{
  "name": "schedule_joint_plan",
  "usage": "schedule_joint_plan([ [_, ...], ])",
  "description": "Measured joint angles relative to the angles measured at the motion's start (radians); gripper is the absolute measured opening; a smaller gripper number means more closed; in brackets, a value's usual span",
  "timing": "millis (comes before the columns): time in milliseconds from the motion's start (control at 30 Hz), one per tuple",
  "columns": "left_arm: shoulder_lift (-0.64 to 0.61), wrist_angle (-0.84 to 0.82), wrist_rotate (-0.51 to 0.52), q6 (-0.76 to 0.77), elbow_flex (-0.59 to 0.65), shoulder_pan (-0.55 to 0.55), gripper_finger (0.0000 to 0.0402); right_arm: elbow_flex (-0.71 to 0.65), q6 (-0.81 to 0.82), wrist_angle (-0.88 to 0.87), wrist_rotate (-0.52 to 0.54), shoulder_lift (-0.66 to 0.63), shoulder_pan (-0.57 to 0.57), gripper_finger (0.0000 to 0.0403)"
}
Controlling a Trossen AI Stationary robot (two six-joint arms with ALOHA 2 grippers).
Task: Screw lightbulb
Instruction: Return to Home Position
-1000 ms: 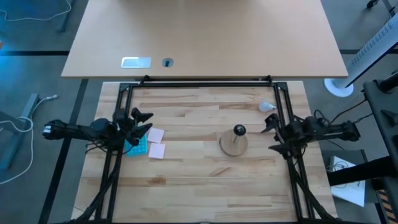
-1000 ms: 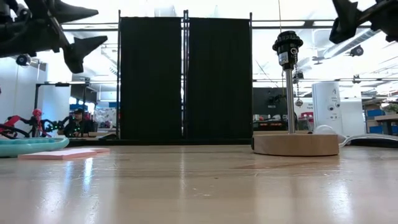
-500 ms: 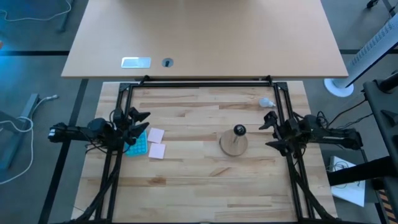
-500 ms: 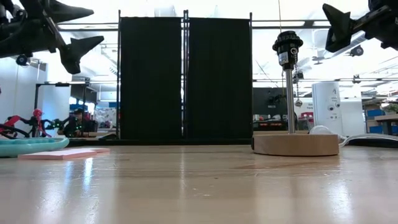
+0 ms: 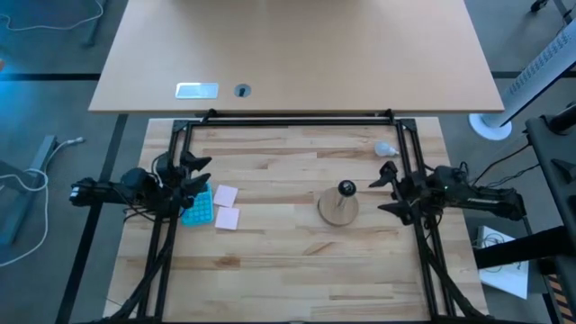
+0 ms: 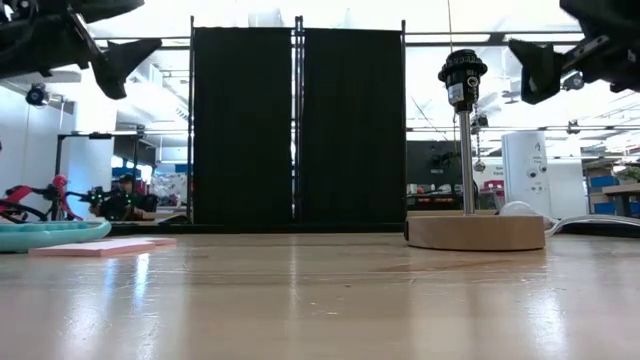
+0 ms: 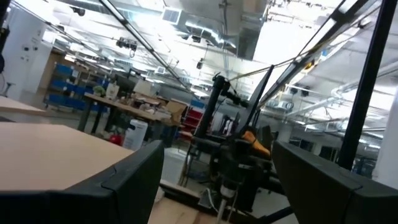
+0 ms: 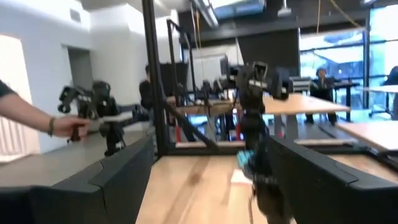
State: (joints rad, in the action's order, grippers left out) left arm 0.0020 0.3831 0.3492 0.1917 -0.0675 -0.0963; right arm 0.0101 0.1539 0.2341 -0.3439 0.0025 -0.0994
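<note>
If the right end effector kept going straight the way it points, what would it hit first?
Probably the lamp's black socket: the open right end effector points at it, at about socket height in the low view, though exact alignment is unclear.

A teal tray (image 5: 198, 209) lies near the left side of the wooden table (image 5: 288, 270), with two pink note pads (image 5: 225, 194) just beside it. Black rails (image 5: 297, 119) frame the tabletop, a pale desk (image 5: 297, 54) stands beyond its far edge, and two black curtain panels (image 6: 297, 125) hang behind
</note>
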Motion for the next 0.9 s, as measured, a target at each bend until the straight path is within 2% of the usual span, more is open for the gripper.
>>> schedule_joint_plan([
  [200, 0.001, -0.034, 0.0, -0.03, 0.0, 0.0, 0.0291, 0.0, -0.005, -0.086, 0.002, 0.0, 0.0, 0.0309],
  [367, -0.003, -0.06, 0.028, 0.017, 0.023, 0.0, 0.0291, 0.0, -0.014, -0.151, 0.005, 0.001, 0.0, 0.0309],
  [567, -0.003, -0.014, 0.026, 0.041, 0.057, 0.009, 0.0291, 0.0, -0.122, -0.006, 0.028, -0.002, -0.02, 0.0309],
  [733, -0.002, -0.009, 0.022, 0.063, 0.057, 0.028, 0.0291, 0.0, -0.085, -0.002, 0.031, -0.001, -0.063, 0.0309],
  [900, -0.002, -0.017, -0.101, 0.078, 0.057, 0.029, 0.0291, 0.0, -0.1, -0.011, 0.029, -0.001, -0.068, 0.0309],
])
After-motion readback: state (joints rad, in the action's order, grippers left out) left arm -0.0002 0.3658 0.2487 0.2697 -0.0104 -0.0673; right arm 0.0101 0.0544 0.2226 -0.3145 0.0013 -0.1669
